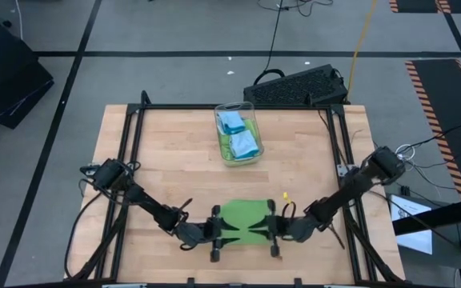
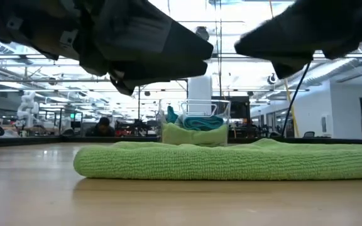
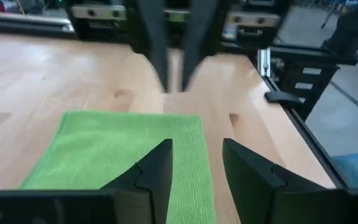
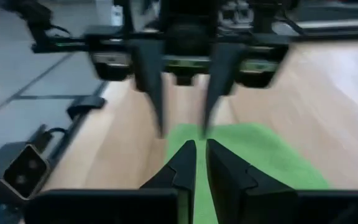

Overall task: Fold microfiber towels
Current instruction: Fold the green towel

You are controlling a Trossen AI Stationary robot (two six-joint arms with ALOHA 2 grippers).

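So the green towel (image 1: pixel 245 222) lies flat near the front edge of the desk (image 1: pixel 174 160), with both arms low at its two sides. The left gripper (image 1: pixel 214 240) has its fingers parted, holding nothing; the right gripper (image 1: pixel 275 237) is nearly clenched, also empty by the look of it. More towels sit in the clear bin (image 1: pixel 238 134) farther back. I'd pinch matching corners and lift evenly. No readable labels anywhere.
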